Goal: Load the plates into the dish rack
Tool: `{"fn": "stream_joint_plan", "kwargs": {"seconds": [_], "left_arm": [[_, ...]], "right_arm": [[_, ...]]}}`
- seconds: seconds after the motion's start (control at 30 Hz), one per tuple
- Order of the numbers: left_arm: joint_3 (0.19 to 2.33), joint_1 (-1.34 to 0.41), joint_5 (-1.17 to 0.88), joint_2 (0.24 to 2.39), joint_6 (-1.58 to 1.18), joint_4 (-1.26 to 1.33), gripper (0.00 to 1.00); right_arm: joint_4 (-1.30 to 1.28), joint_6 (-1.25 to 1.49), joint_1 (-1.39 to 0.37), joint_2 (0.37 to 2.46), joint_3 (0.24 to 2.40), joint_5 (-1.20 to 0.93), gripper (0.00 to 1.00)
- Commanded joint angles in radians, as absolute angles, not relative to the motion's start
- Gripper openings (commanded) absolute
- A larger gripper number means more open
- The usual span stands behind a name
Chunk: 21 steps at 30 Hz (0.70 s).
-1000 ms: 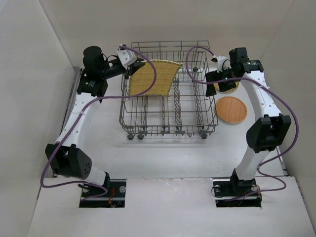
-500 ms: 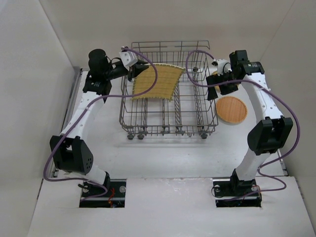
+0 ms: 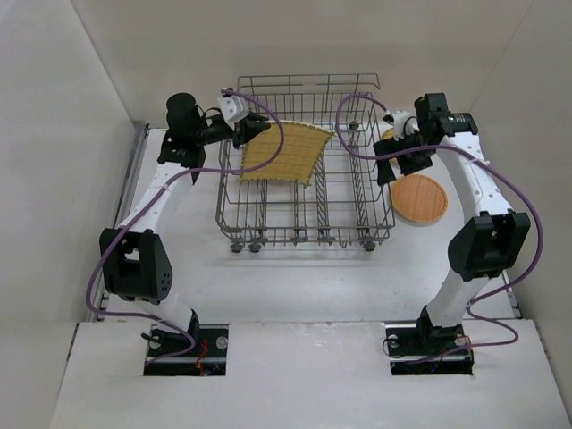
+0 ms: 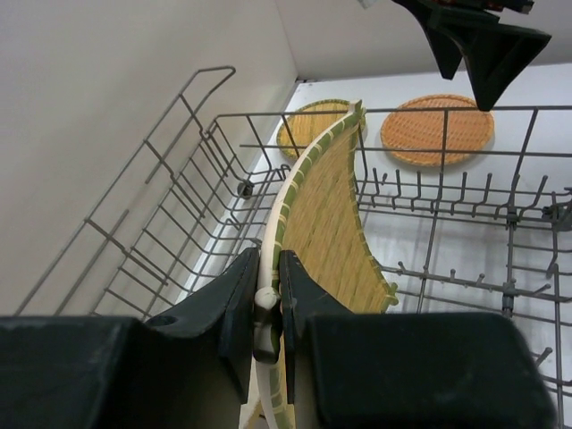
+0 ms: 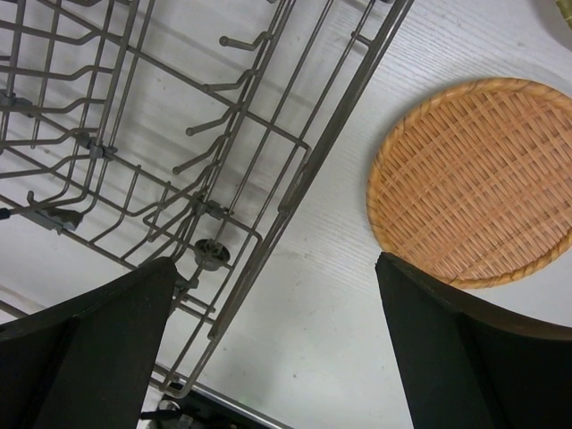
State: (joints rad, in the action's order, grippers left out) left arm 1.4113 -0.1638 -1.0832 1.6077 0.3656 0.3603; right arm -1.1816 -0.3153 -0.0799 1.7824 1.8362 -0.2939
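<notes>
My left gripper (image 3: 254, 132) (image 4: 266, 304) is shut on the edge of the square yellow plate (image 3: 284, 152) (image 4: 332, 214). It holds the plate tilted on edge above the back left of the dish rack (image 3: 308, 229) (image 4: 447, 111). My right gripper (image 3: 399, 159) (image 5: 273, 261) is open and empty, above the table just right of the rack's right wall (image 5: 304, 170). A round orange plate (image 3: 420, 197) (image 5: 474, 179) (image 4: 438, 130) lies flat on the table right of the rack. A yellow-tan round plate (image 4: 313, 123) lies behind it, mostly hidden in the top view.
White walls close in on the left, back and right. The rack's taller wire back (image 3: 304, 85) stands at the far side. Purple cables (image 3: 357, 94) loop over the rack from both wrists.
My left gripper has carried the square plate a little to the right and farther over the rack. My right gripper has shifted slightly toward the front, still open.
</notes>
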Motion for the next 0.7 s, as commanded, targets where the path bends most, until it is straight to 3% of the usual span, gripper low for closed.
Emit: {"fn": "stream_joint_plan", "kwargs": {"seconds": [0.0, 0.4, 0.67], "left_arm": [[1.405, -0.136, -1.146, 1.600, 0.356, 0.489, 0.01], [1.312, -0.096, -1.164, 1.617, 0.368, 0.564, 0.01], [1.385, -0.093, -1.232, 1.658, 0.373, 0.558, 0.01]], "right_arm": [[-1.204, -0.330, -0.090, 1.763, 1.855, -0.284, 1.00], [-1.230, -0.331, -0.097, 1.819, 1.904, -0.268, 1.00], [-1.224, -0.325, -0.126, 1.841, 1.910, -0.261, 1.00]]}}
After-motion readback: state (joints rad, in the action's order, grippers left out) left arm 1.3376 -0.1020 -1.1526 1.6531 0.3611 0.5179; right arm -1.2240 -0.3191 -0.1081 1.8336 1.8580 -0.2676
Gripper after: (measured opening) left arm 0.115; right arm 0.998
